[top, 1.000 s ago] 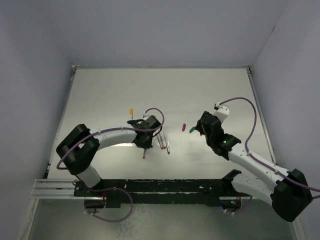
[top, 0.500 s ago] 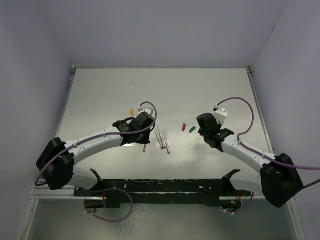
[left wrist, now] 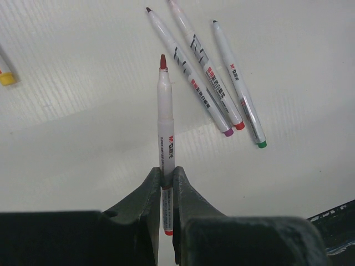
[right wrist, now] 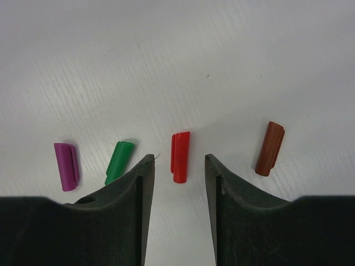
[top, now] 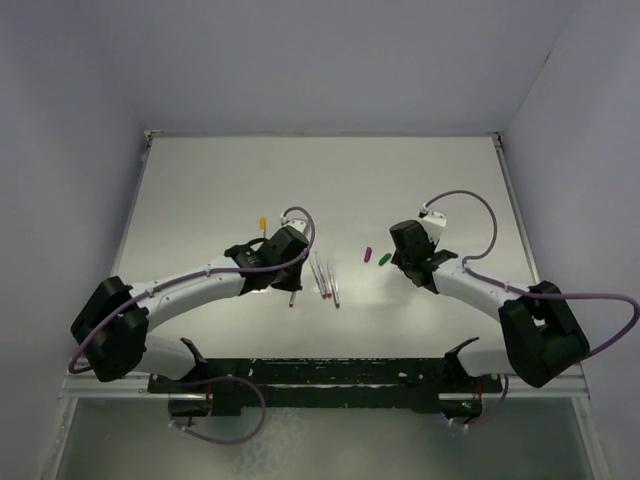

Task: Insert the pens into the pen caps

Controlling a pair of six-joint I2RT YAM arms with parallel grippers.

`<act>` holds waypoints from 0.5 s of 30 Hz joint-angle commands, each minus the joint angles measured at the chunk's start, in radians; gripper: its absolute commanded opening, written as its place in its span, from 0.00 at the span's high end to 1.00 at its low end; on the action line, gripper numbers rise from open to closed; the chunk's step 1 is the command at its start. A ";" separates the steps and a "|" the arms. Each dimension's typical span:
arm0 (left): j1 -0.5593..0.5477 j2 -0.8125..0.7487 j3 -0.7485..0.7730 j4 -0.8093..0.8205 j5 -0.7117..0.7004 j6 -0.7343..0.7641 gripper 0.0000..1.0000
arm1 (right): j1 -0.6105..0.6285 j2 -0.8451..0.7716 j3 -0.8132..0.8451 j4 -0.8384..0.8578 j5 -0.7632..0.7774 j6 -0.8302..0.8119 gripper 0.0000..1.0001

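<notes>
Left gripper: the black two-finger left gripper (left wrist: 165,178) is shut tight on one pen.
Held pen: a thin white plastic pen with a dark red tip (left wrist: 165,122) sticks straight out past the fingers. Its tip points away from the gripper.
Pens on the table: three more thin white pens lie flat just to the right of the held pen. They are the pen with a purple end (left wrist: 187,71), the pen with a red end (left wrist: 204,64) and the pen with a green end (left wrist: 237,83). The first two lie tight together. The green one is just beside them.
Right gripper: the black two-finger right gripper (right wrist: 178,166) has its fingers apart and holds nothing.
Cap at the right gripper: a small bright red plastic cap (right wrist: 180,149) shows in the gap between the two fingers. There is space on both sides of it.
Other caps: a small purple plastic cap (right wrist: 66,166) and a small green plastic cap (right wrist: 119,162) lie to the left of the fingers. A small dark red plastic cap (right wrist: 270,148) lies to the right. All four caps make a loose row and do not touch.
Yellow pen: a white pen with a yellow end is at the left edge of the left wrist view, partly cut off.
Table: everything lies on a flat white table (top: 300,180).
</notes>
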 commanded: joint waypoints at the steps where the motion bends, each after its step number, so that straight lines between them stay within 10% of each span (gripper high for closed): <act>1: 0.001 -0.001 -0.001 0.051 0.023 0.024 1.00 | -0.010 0.016 0.049 0.042 0.004 -0.020 0.55; 15: 0.001 0.020 -0.009 0.069 0.048 0.044 1.00 | -0.030 0.100 0.070 0.050 -0.026 -0.016 0.54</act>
